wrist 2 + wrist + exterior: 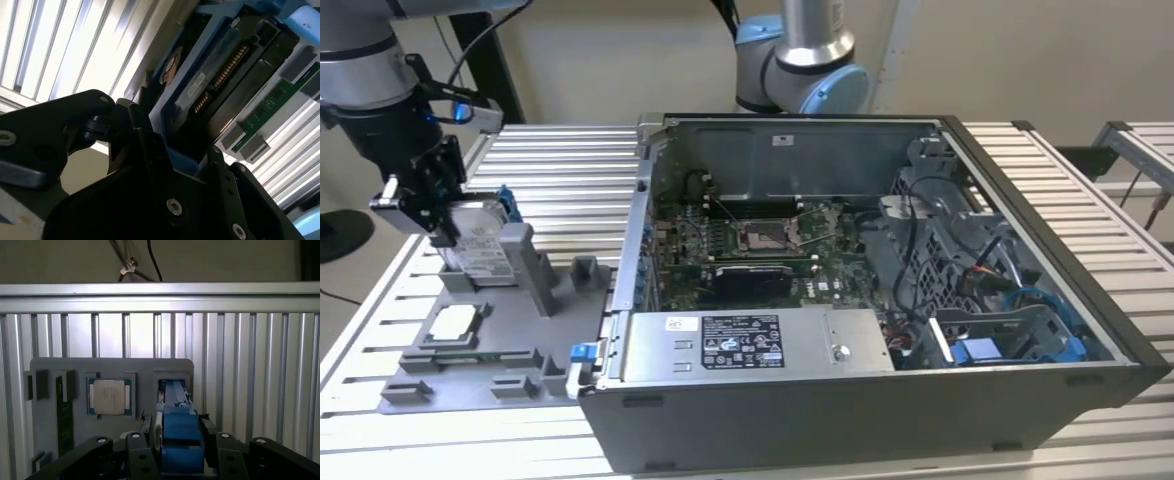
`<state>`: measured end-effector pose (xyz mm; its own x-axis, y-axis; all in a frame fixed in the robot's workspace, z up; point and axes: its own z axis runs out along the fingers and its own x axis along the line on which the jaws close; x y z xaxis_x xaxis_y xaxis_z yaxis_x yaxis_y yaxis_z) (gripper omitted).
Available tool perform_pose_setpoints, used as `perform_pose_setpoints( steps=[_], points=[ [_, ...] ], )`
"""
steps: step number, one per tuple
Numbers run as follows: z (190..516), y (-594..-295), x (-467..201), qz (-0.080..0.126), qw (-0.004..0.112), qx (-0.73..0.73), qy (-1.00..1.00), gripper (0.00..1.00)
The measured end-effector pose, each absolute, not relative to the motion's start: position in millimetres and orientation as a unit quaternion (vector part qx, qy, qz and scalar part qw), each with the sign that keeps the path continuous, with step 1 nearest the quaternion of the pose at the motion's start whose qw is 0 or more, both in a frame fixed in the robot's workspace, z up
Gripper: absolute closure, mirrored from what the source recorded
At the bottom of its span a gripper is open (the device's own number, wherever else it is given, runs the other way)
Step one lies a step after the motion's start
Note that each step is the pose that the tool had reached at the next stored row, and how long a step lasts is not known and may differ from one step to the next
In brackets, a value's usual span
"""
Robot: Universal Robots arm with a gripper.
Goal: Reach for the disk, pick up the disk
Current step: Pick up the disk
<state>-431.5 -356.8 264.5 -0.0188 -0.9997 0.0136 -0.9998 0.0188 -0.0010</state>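
The disk (483, 242) stands on edge in a slot of the grey fixture (507, 335) at the exterior view's left, silver-grey with a white label and blue rails. My gripper (444, 212) comes down on its top edge, a finger on each side. In the first wrist view the disk's blue bracket (181, 432) fills the gap between my fingers (150, 432), and my gripper (181, 426) is shut on it. The second wrist view shows the disk (215, 80) from its connector side, with my gripper (175, 145) clamped on the blue rail. The disk's lower part sits in the slot.
A square white-topped chip (454, 322) (109, 396) lies in the fixture beside the disk's slot, and a memory stick (64, 410) lies beyond it. An open computer case (881, 400) stands at the exterior view's right. A second arm (801, 50) stands behind the case.
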Motion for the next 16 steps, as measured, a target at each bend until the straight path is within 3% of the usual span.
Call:
perform_pose_setpoints(
  steps=[16],
  points=[
    [256.4,-356.6,-431.0,0.004,0.005,0.7,-0.714,0.0]
  ],
)
